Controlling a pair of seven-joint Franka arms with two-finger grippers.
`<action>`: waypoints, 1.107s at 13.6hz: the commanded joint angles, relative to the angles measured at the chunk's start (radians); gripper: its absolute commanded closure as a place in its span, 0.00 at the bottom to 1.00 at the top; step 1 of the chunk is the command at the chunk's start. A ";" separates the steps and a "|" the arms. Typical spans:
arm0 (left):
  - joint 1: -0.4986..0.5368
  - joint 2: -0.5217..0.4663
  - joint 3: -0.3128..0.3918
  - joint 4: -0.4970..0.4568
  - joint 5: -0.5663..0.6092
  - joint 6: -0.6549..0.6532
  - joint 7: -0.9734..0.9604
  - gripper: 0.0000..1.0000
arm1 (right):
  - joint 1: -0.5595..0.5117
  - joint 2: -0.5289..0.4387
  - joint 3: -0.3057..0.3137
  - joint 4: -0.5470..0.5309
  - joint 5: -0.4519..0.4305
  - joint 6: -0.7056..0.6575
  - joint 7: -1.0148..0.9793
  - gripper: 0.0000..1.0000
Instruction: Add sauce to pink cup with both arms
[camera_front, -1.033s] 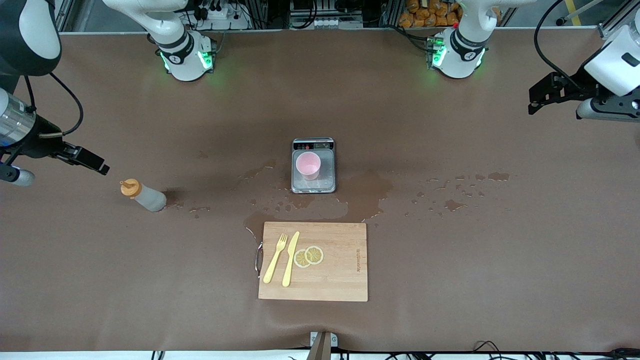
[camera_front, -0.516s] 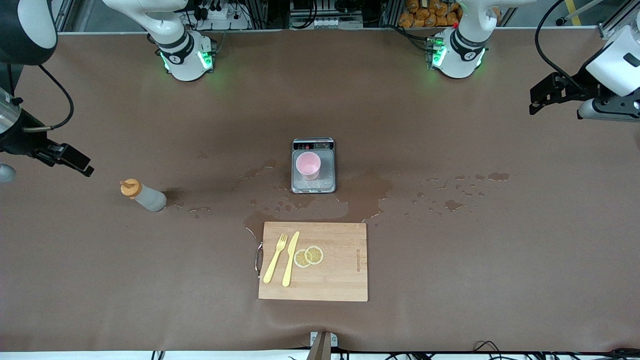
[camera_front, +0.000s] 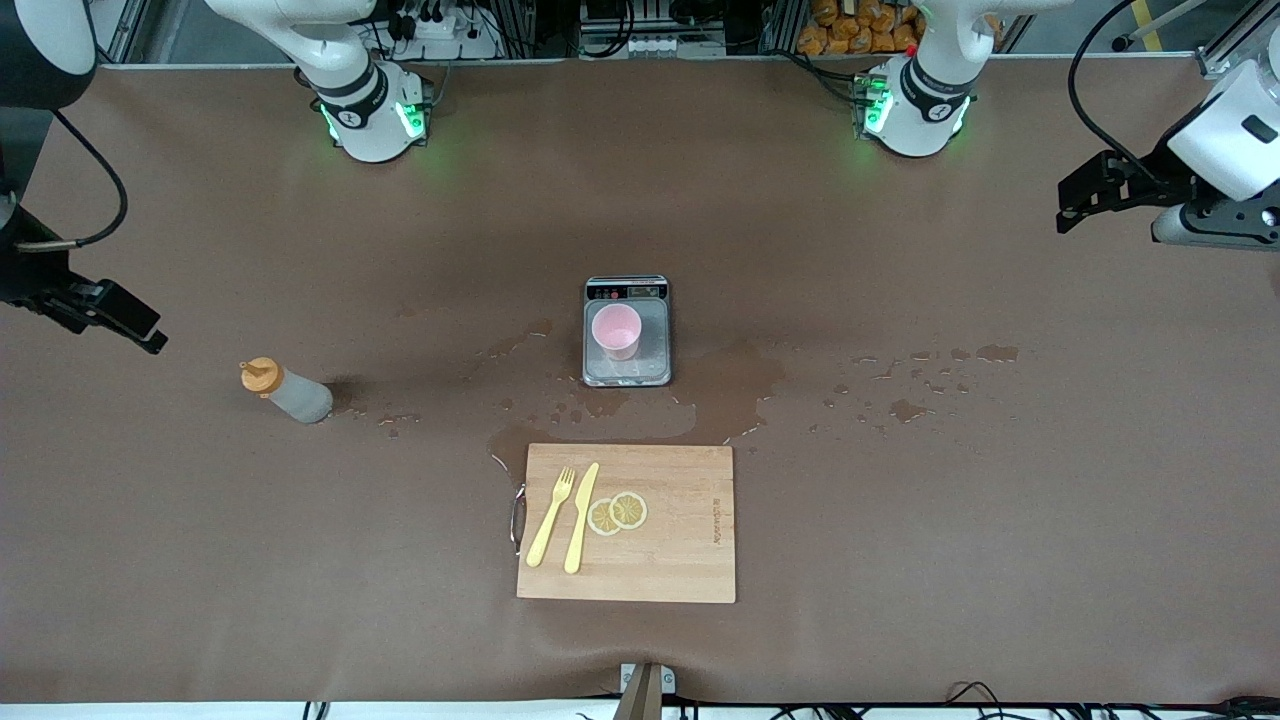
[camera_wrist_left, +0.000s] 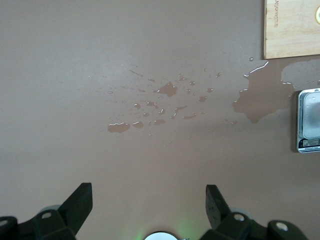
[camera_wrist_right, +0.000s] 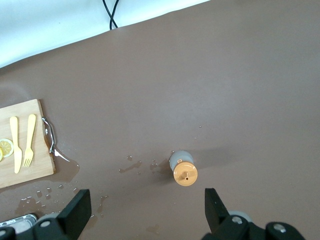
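The sauce bottle (camera_front: 285, 390), greyish with an orange cap, stands upright on the brown table toward the right arm's end; it also shows in the right wrist view (camera_wrist_right: 182, 167). The pink cup (camera_front: 616, 330) stands on the grey scale (camera_front: 627, 372) at the table's middle. My right gripper (camera_front: 148, 338) is open and empty, in the air over the table's edge at the right arm's end, apart from the bottle; its jaws (camera_wrist_right: 147, 197) stand wide. My left gripper (camera_front: 1066, 214) is open and empty over the left arm's end of the table (camera_wrist_left: 149, 192). The scale's edge (camera_wrist_left: 309, 120) shows in the left wrist view; the cup is hidden there.
A wooden cutting board (camera_front: 690, 560) lies nearer to the front camera than the scale, with a yellow fork (camera_front: 550, 517), knife (camera_front: 581, 517) and lemon slices (camera_front: 618, 512) on it. Wet puddles (camera_front: 740, 385) spread around the scale and toward the left arm's end.
My right gripper has drawn away from the sauce bottle toward the right arm's end of the table. The left gripper has barely shifted. Bottle and cup have not moved.
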 joint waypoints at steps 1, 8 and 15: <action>0.003 0.006 -0.004 0.016 0.014 -0.017 0.004 0.00 | -0.027 -0.009 0.020 0.016 0.001 -0.013 0.003 0.00; 0.003 0.006 -0.004 0.014 0.014 -0.018 0.001 0.00 | -0.030 0.012 0.023 0.078 0.006 -0.161 -0.017 0.00; 0.003 0.006 -0.004 0.014 0.014 -0.018 0.001 0.00 | -0.038 0.018 0.023 0.106 0.012 -0.200 -0.159 0.00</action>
